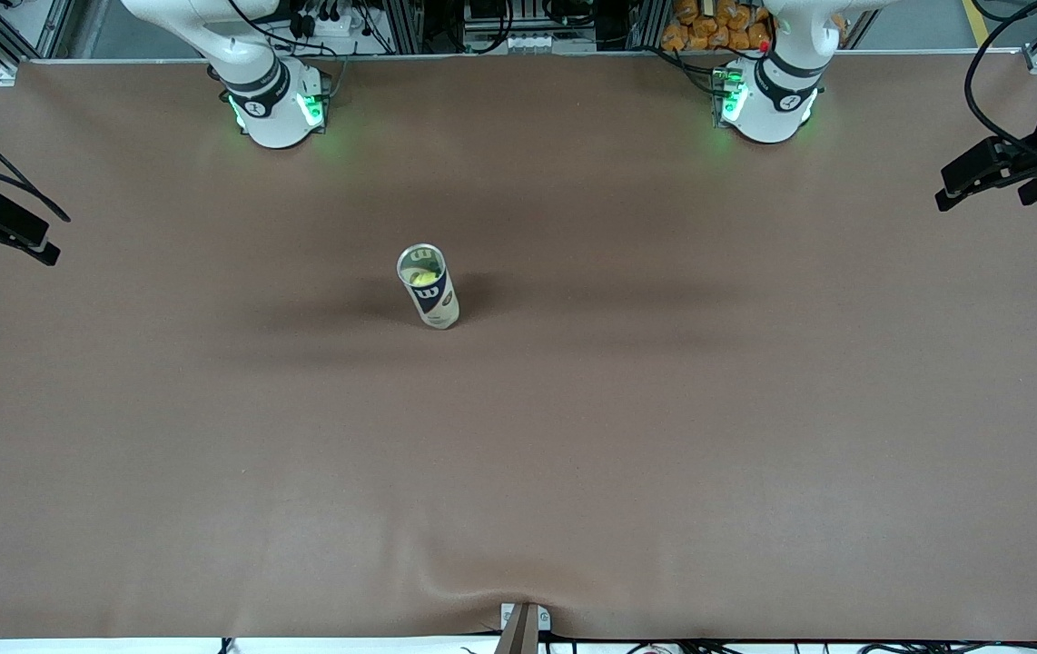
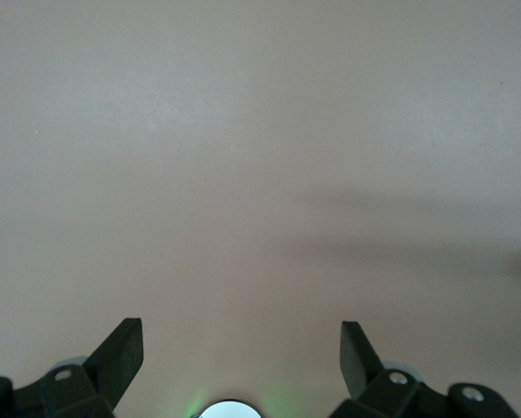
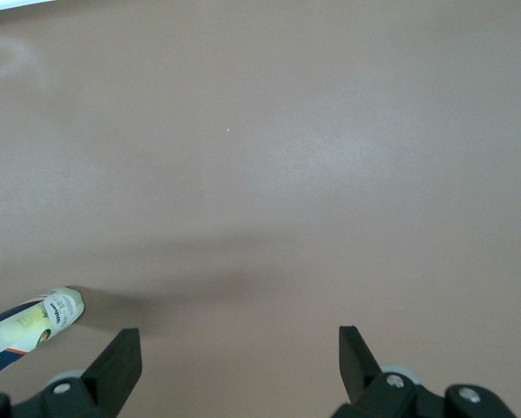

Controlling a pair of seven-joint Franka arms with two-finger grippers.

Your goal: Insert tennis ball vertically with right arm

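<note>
A clear tennis-ball can [image 1: 429,297] with a dark label stands upright on the brown table, about midway between the two arm bases. Through its open top I see a yellow-green tennis ball [image 1: 423,274] inside it. In the right wrist view the can [image 3: 30,324] shows at the edge, yellow through its wall. My right gripper [image 3: 240,341] hangs open over bare table beside the can, with nothing between its fingers. Over bare table, my left gripper [image 2: 241,335] is also open and empty. Both grippers show in the front view.
The right arm's base [image 1: 275,107] and the left arm's base [image 1: 765,102] stand at the table's back edge, lit green. My black grippers [image 1: 1,227] [image 1: 1000,168] jut in over both ends of the table. A small bracket [image 1: 523,622] sits at the front edge.
</note>
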